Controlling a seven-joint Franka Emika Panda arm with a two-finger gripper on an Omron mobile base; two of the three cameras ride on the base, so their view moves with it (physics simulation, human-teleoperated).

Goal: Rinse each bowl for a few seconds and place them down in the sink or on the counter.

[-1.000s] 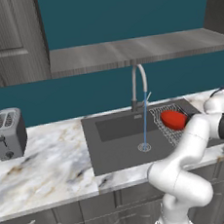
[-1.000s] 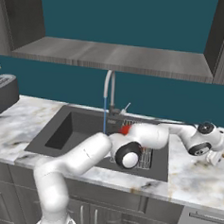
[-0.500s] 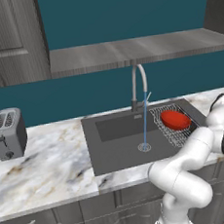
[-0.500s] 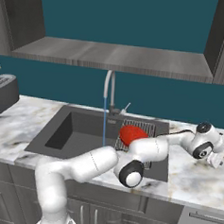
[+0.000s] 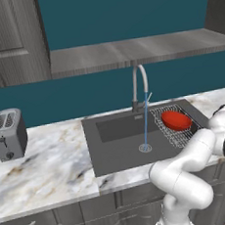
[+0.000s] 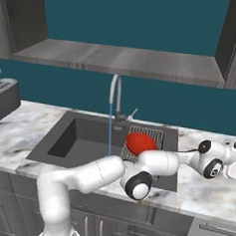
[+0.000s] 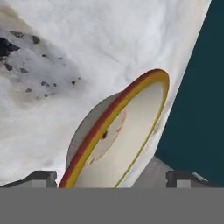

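Observation:
The glossy red bowl (image 5: 176,120) (image 6: 141,142) lies in a wire basket at the right end of the sink (image 5: 118,150) (image 6: 73,137). A pale tan bowl (image 7: 127,135) with a red and yellow rim rests on the marble counter (image 7: 87,52) near its back edge, seen in the hand view. My gripper (image 7: 111,177) (image 6: 232,168) is open just above the tan bowl. One fingertip (image 7: 41,177) stands on each side of the bowl, and I see no grip on it. The hand hovers over the counter (image 6: 204,191) to the right of the sink.
Water runs from the arched faucet (image 5: 140,82) (image 6: 115,90) onto the drain (image 5: 145,148). The wire basket (image 5: 180,133) fills the sink's right part. A toaster (image 5: 7,133) (image 6: 2,97) stands far left. A grey shelf (image 5: 127,51) hangs above.
My arm has swung further right, away from the basket and out over the counter. The red bowl stays in the basket. The jaws have kept the same width.

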